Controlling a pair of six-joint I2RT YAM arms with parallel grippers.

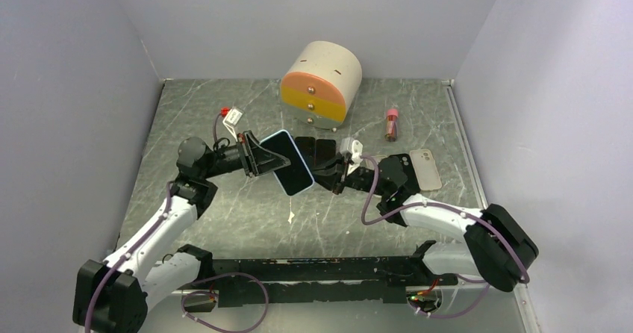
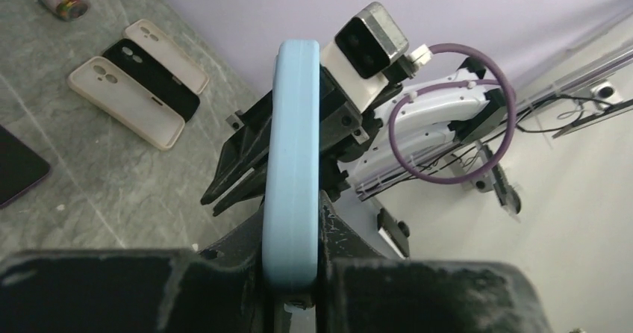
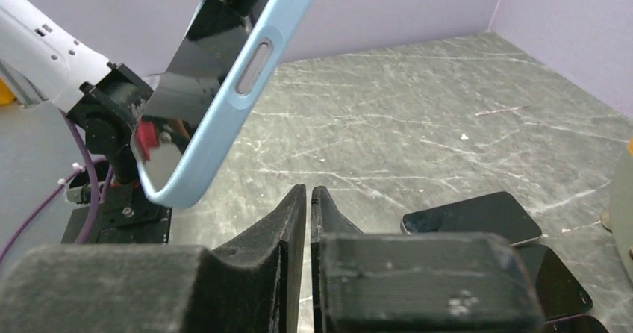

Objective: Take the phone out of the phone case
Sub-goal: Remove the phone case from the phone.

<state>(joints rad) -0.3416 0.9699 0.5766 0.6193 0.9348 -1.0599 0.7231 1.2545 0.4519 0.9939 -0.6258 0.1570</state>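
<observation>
A phone with a black screen (image 1: pixel 290 164) sits in a light blue case (image 2: pixel 293 154) and is held in the air above the table's middle. My left gripper (image 1: pixel 257 156) is shut on the case's left end; the left wrist view shows its jaws (image 2: pixel 292 221) pressed on both faces of the case edge-on. My right gripper (image 1: pixel 334 178) is shut and empty, just right of the phone's lower corner. In the right wrist view its closed fingertips (image 3: pixel 307 195) sit below and right of the blue case's corner (image 3: pixel 224 116), not touching it.
Loose black phones (image 1: pixel 315 152) lie on the table behind the held phone. Spare cases, beige and black, (image 1: pixel 425 169) lie at the right. A round drawer box (image 1: pixel 319 85) stands at the back, a small bottle (image 1: pixel 390 124) to its right, my left arm's wrist camera with its cable at the left.
</observation>
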